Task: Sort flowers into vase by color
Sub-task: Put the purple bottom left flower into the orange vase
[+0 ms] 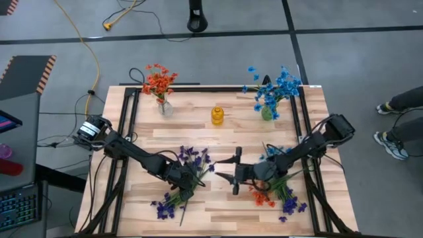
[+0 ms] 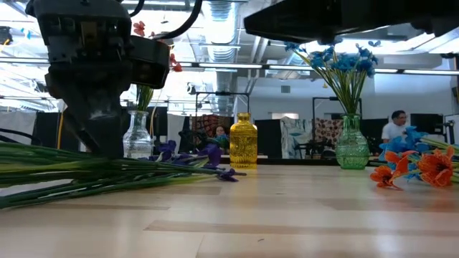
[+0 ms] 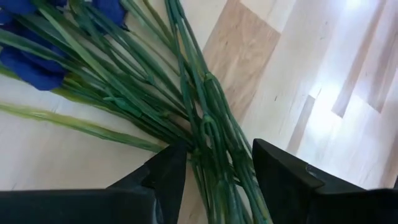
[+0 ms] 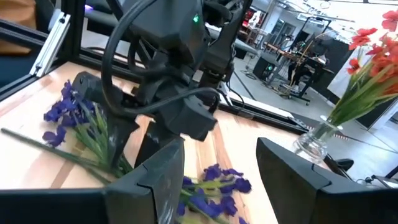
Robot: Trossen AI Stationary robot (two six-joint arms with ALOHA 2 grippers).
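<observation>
Purple flowers [image 1: 187, 173] lie loose on the table [image 1: 218, 142], front-left. Left gripper [image 3: 214, 165] is down over them, fingers apart with the stems [image 3: 211, 130] bunched between, nothing pinched yet. Advice: close on just one or two stems, low and square, then lift clear before heading to the yellow vase [image 1: 217, 116]. Right gripper [image 1: 232, 173] hovers mid-table, half open, empty.

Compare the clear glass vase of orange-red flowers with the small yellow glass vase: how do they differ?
The clear glass vase holds orange-red flowers; the small yellow glass vase holds none. One is colourless, the other amber-yellow. The clear vase stands toward the table's left back corner, the yellow one mid-table along the back. Both stand upright, untouched by either hand.
</observation>
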